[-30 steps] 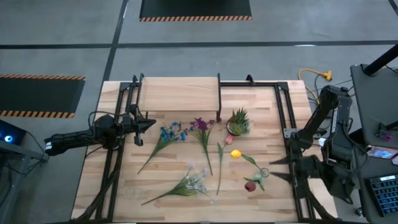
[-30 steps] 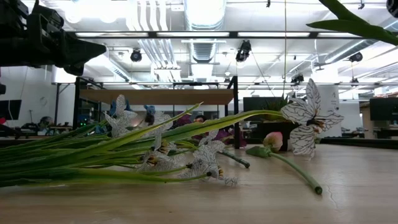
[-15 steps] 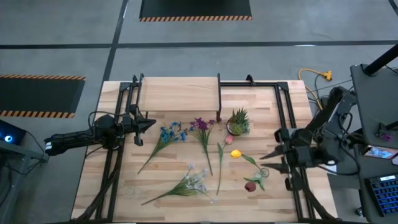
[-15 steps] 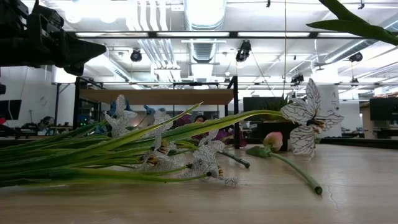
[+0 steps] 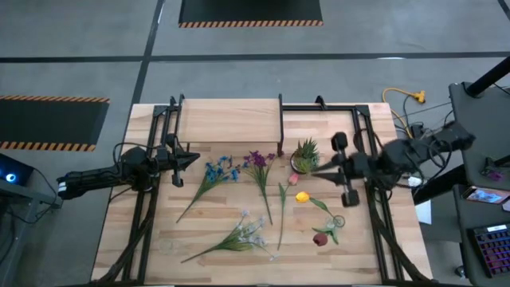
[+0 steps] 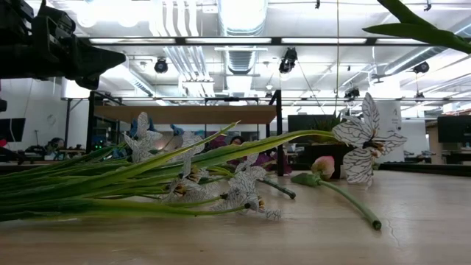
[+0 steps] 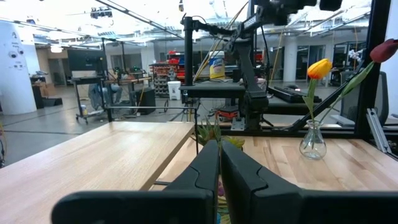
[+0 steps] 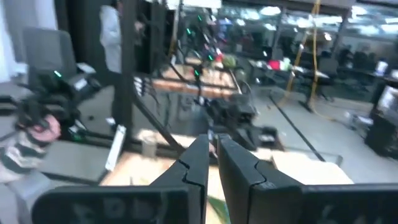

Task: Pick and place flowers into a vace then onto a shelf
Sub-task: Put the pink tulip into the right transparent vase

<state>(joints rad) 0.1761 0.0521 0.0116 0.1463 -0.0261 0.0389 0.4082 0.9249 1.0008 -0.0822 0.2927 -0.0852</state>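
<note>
Loose flowers lie on the table: a blue stem [image 5: 217, 171], a purple one [image 5: 257, 162], a white one [image 5: 247, 231] and a pink bud [image 5: 292, 179]. A small glass vase [image 7: 313, 140] stands upright with a yellow tulip [image 5: 302, 196] and a red bloom [image 5: 320, 237] in it. The shelf [image 5: 231, 119] stands at the far edge. My right gripper [image 5: 316, 167] is shut and points level toward the table's left, in the air beside the potted plant [image 5: 305, 155]. My left gripper [image 5: 190, 159] waits shut at the left, near the blue stem.
Black metal frame rails [image 5: 366, 151] run along both sides of the table. The spiky potted plant stands just right of the shelf's leg [image 5: 280, 147]. Bare wood lies along the near edge [image 5: 239, 267]. In the low view the white blooms [image 6: 243, 188] lie close in front.
My right gripper has swung from the table's near right corner up and toward the far edge, to beside the potted plant. It has turned and now points toward the table's left, and its fingers have shut on nothing. The flowers and the vase have not moved.
</note>
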